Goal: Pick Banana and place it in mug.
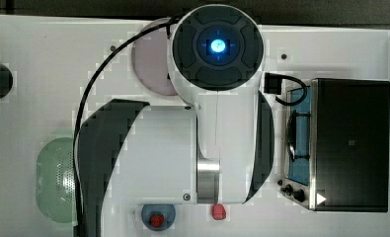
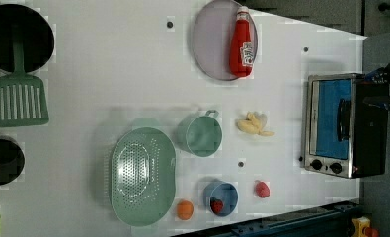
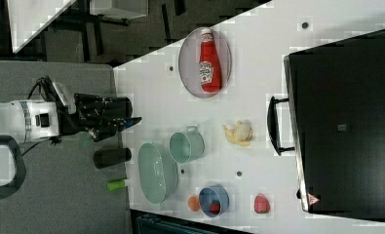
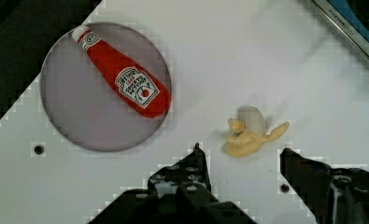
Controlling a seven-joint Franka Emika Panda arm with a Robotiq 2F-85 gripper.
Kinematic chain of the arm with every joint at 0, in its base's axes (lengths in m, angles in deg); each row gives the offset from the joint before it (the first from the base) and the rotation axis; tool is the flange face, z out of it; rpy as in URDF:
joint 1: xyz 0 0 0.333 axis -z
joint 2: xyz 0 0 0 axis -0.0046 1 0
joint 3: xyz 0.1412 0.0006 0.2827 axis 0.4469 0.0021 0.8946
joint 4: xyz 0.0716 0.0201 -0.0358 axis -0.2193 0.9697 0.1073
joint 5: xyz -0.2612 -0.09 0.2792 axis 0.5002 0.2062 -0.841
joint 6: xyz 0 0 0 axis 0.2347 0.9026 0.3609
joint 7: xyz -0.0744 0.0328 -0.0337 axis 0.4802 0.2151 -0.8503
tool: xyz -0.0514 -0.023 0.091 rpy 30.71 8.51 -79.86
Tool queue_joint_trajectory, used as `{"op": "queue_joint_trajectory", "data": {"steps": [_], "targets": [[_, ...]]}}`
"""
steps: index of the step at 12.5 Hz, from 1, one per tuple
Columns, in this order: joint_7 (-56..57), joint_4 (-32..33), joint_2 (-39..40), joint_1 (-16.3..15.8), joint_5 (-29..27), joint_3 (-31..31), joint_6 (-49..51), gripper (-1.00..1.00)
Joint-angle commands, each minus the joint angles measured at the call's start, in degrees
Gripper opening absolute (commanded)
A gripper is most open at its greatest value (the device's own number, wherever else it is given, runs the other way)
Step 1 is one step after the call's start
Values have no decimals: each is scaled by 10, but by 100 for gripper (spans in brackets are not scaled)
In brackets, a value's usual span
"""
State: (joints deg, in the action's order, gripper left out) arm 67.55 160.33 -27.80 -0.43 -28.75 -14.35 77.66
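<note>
The tool [image 4: 240, 158] is hanging above the counter [image 4: 210, 60] with its two dark fingers [image 4: 194, 170] spread fairly wide and nothing between them. In the wrist view the banana [image 4: 247, 135] sits on the counter right past the fingertips, roughly lined up with the gap, not touched. It's lying loose, peel flaps splayed out.

In the left view the banana [image 2: 253, 125] is just to the mug's right, apart from it, with bare counter between. The mug [image 2: 200, 136] stands upright, open side to the camera, handle nub toward the left view's top. The colander [image 2: 142, 175] is just beside the mug on the left view's left. A small blue bowl [image 2: 221, 198] below the mug has a red piece in it, an orange ball [image 2: 185, 210] is next to that, and another red piece [image 2: 262, 189] lies on the bowl's right.

Further out, a ketchup bottle [image 2: 242, 42] lies on a grey plate [image 2: 210, 39], and a toaster oven [image 2: 340, 126] sits at the left view's right, past the banana. In the top view the arm [image 1: 217, 98] covers the middle of the counter.
</note>
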Motion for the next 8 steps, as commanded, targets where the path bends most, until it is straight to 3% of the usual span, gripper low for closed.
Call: {"op": "queue_joint_trajectory", "data": {"steps": [1, 2, 4, 8], "targets": [[6, 134, -237, 5, 14, -17, 114, 76], [6, 141, -234, 5, 14, -17, 113, 100], [6, 171, -221, 5, 14, -17, 84, 100], [6, 265, -173, 5, 14, -17, -73, 100]]}}
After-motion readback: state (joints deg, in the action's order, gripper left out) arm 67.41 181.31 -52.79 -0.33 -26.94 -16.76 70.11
